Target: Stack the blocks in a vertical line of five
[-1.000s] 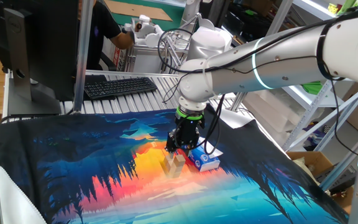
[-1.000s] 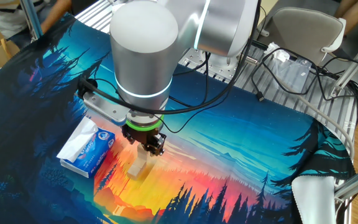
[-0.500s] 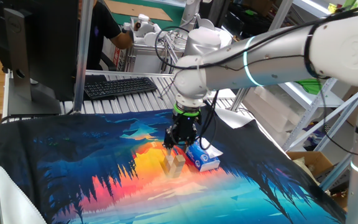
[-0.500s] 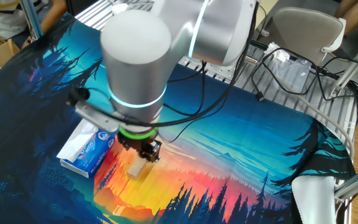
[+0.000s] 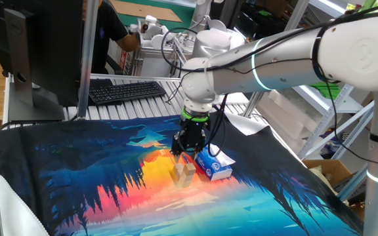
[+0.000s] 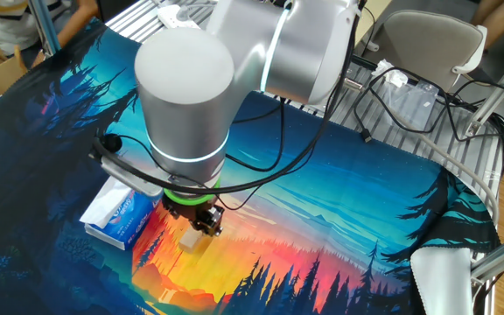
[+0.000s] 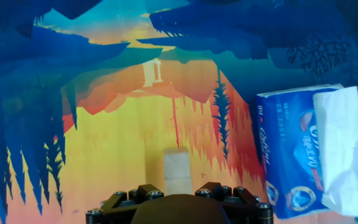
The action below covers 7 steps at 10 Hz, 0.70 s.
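Observation:
A short stack of light-tan blocks point(image 5: 183, 172) stands on the orange part of the mat, just left of the blue box. In the other fixed view the blocks point(image 6: 188, 240) are partly hidden behind my hand. From the hand view I look down on the top block point(image 7: 178, 164); how many blocks lie under it I cannot tell. My gripper point(image 5: 185, 148) hovers just above the stack, slightly to its back left. It is open and holds nothing. The hand view shows the hand's dark base point(image 7: 185, 208) and its two fingers, apart.
A blue-and-white tissue box point(image 5: 213, 165) lies right beside the stack, also in the other fixed view as the box point(image 6: 122, 213) and the hand view's box point(image 7: 303, 149). A keyboard point(image 5: 126, 90) and monitor point(image 5: 38, 46) stand behind the mat. Cables point(image 6: 409, 96) lie beyond its far edge.
The arm has swung a little to the left and back, and the gripper has opened wider, still just above the stack. The blocks and the box have not moved.

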{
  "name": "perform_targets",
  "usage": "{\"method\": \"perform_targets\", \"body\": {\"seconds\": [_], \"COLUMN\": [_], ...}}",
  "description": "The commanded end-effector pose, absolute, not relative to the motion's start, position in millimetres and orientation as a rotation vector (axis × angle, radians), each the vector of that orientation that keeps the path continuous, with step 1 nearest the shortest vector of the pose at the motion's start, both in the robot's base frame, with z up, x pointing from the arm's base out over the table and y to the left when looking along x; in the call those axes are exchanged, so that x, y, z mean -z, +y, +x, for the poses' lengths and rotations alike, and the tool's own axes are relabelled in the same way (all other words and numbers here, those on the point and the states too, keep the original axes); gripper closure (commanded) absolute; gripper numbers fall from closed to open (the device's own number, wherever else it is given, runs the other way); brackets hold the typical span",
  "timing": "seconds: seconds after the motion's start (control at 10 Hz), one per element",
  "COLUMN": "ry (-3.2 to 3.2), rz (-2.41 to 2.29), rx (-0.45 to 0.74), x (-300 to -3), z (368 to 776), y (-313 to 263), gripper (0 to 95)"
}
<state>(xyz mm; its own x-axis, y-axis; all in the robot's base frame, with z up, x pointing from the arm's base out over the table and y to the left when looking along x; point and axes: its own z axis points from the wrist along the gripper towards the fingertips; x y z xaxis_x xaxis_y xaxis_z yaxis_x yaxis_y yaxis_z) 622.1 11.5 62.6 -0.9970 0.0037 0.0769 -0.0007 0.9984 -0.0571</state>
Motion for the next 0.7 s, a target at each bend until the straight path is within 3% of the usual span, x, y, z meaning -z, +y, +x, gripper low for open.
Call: {"method": "perform_targets", "body": {"seconds": [0.1, 0.7], "ry": [-3.059, -3.061], "rz": [-0.003, 0.008], "rx": [-0.079, -0.071], "x": [-61, -48], "z": [625, 633], "y": [12, 13], "gripper": [38.0, 38.0]}}
